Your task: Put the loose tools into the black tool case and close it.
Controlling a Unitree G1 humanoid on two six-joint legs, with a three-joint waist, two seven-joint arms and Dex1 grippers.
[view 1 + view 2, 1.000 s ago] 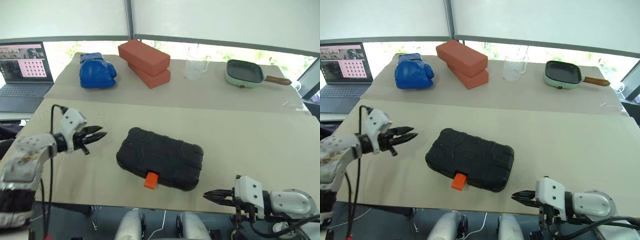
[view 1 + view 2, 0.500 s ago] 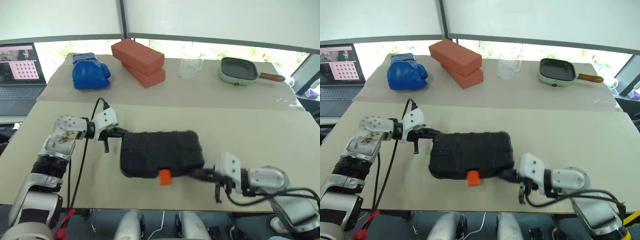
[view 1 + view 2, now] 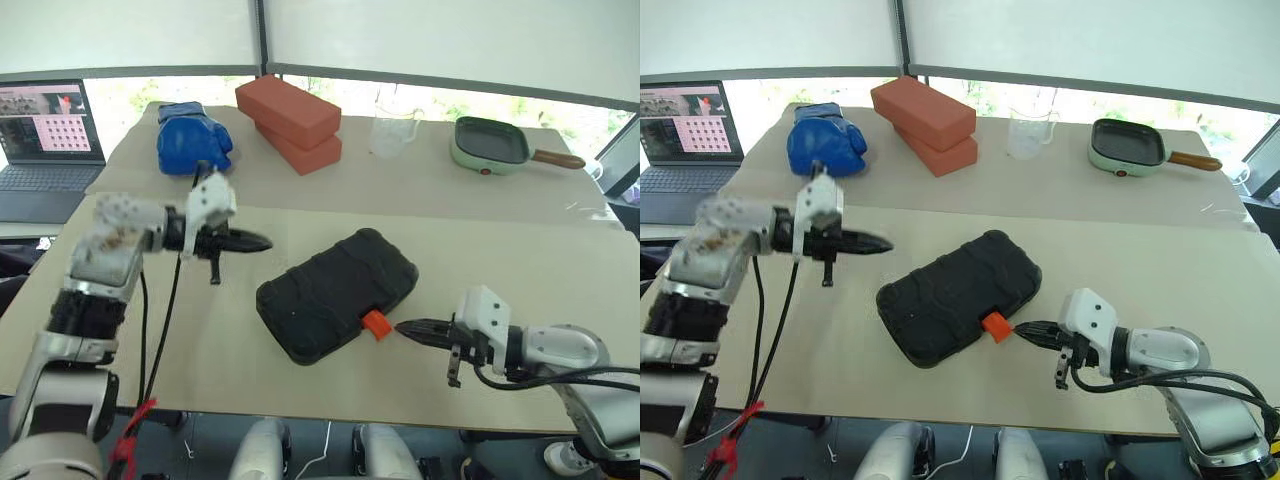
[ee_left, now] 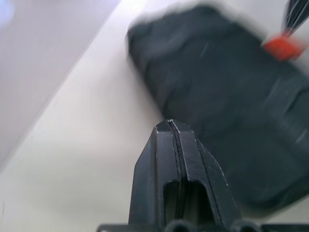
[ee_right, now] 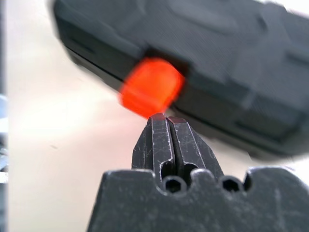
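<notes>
The closed black tool case (image 3: 337, 294) has swung askew near the table's (image 3: 560, 270) front edge, its orange latch (image 3: 375, 323) now facing the clenched, empty right claw (image 3: 403, 327), while the clenched left claw (image 3: 262, 242) has lifted clear, leaving opening still ahead.

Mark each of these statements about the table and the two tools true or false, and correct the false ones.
1. The black tool case is shut. True.
2. The right tool points at the orange latch with its fingers closed. True.
3. The left tool grips the case's corner. False: it is shut on nothing, clear of the case.
4. The blue boxing glove lies on the red bricks. False: it sits beside them.
5. A laptop stands open at the left. True.
</notes>
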